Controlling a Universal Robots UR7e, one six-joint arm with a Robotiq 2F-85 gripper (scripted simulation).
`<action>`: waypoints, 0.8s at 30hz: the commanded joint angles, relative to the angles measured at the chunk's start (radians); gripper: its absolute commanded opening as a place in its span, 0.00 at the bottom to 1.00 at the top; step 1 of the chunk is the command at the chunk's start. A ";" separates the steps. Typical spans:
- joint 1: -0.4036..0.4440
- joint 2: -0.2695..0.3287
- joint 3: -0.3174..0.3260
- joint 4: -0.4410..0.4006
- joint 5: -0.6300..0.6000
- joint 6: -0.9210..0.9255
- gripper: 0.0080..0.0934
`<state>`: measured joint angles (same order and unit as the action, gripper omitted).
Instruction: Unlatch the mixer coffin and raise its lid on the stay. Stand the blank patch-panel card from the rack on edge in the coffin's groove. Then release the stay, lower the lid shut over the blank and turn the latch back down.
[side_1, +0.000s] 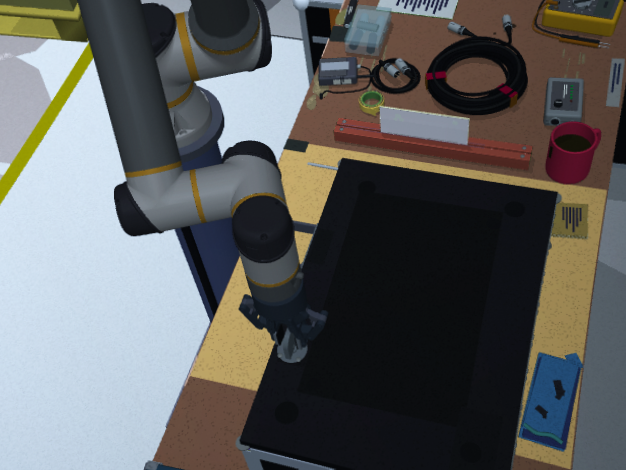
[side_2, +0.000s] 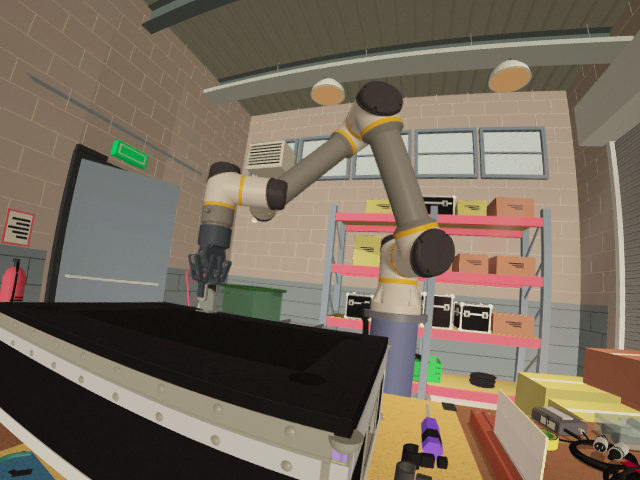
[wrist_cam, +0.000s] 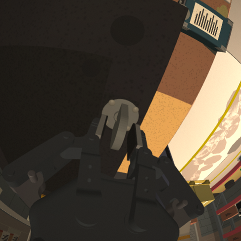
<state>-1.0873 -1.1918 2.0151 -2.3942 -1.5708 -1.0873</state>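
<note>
The grey latch (wrist_cam: 119, 122) is partly hidden by my fingers; it sits on the left edge of the black mixer coffin (side_1: 419, 303), whose lid lies flat and closed. My gripper (side_1: 292, 349) (side_2: 208, 298) (wrist_cam: 117, 136) stands straight above the latch with its fingers partly open around the latch's upright tab, gripping nothing. The blank patch-panel card (side_1: 423, 125) (side_2: 519, 438), a pale grey plate, stands on edge in the orange rack (side_1: 432, 143) behind the coffin.
Behind the rack lie a coil of black cable (side_1: 475, 76), a tape roll (side_1: 370, 101) and small boxes. A red mug (side_1: 571, 151) stands at the rack's right end. A blue tray (side_1: 551, 399) lies right of the coffin. The bench's left edge runs just beside the latch.
</note>
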 joint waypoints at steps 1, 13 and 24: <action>0.000 -0.001 0.000 0.000 0.000 0.000 0.33; 0.000 -0.001 0.000 -0.001 0.000 0.000 0.23; 0.000 -0.001 0.000 -0.001 0.000 0.000 0.00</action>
<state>-1.0878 -1.1923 2.0154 -2.3930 -1.5727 -1.0873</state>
